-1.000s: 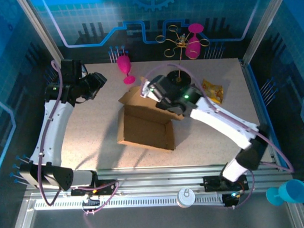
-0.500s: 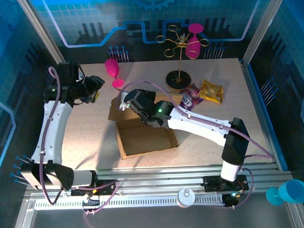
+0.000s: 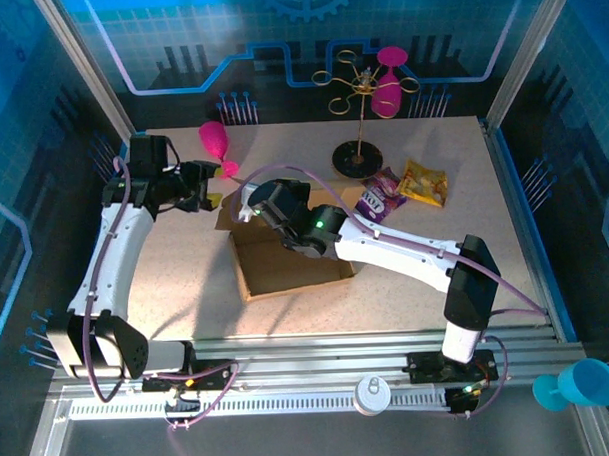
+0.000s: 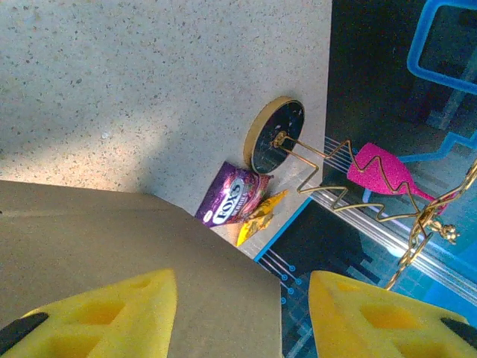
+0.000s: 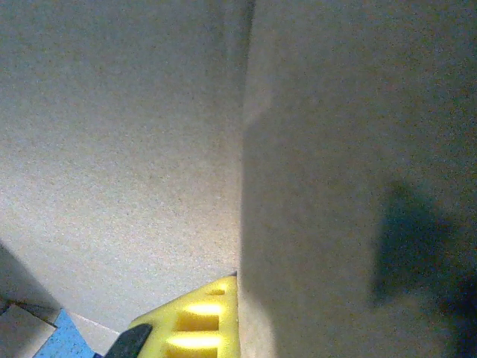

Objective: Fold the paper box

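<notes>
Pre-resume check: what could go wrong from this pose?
1. The pink goblet stands close beside the left gripper; a nudge could topple it or push it off the table.
2. The left gripper is open with the paper box flap edge just ahead of its fingers; closing askew may crease it wrongly.
3. The right gripper, shut at the box's wall, could drag the light box.

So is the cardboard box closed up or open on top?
Open. From above, the paper box is a shallow tray with its inside floor bare to view and no flap folded over it.

White arms (image 3: 105, 255), purple cables (image 3: 304, 170), yellow end effector fingers (image 4: 112, 313).
</notes>
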Tool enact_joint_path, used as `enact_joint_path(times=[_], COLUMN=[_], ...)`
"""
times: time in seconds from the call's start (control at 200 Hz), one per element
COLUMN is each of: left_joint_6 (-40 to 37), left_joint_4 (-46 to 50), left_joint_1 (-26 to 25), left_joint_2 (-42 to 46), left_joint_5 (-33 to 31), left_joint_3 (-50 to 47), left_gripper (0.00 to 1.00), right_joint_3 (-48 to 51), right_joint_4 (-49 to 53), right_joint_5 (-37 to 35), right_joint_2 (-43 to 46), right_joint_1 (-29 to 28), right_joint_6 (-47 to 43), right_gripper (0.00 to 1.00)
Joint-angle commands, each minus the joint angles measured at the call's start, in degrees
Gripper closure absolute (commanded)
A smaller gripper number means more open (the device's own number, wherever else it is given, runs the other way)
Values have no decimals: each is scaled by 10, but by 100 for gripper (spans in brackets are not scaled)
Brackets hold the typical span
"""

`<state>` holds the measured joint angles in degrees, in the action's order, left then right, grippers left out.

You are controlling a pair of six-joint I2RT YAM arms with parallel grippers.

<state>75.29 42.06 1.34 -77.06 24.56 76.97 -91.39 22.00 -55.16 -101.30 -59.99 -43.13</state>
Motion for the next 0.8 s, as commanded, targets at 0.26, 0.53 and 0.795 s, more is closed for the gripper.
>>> enact_joint_path(times=[0.26, 0.53, 0.795], left_joint_6=[54, 254, 375], left_joint_4=[57, -17, -137], left_joint_1=[4, -17, -62], left_joint_2=[85, 121, 79], left_joint_5=[-1, 1, -13], left_joint_3=[6, -88, -126], left_gripper=[49, 43, 37], right_joint_3=[-30, -37, -44], right_joint_4=[8, 18, 23], right_joint_5=[-17, -18, -19], right_joint_2=[-11, -13, -16], right_joint_1=[13, 15, 9], right_joint_6=[-7, 4, 8], right_gripper=[100, 100, 100])
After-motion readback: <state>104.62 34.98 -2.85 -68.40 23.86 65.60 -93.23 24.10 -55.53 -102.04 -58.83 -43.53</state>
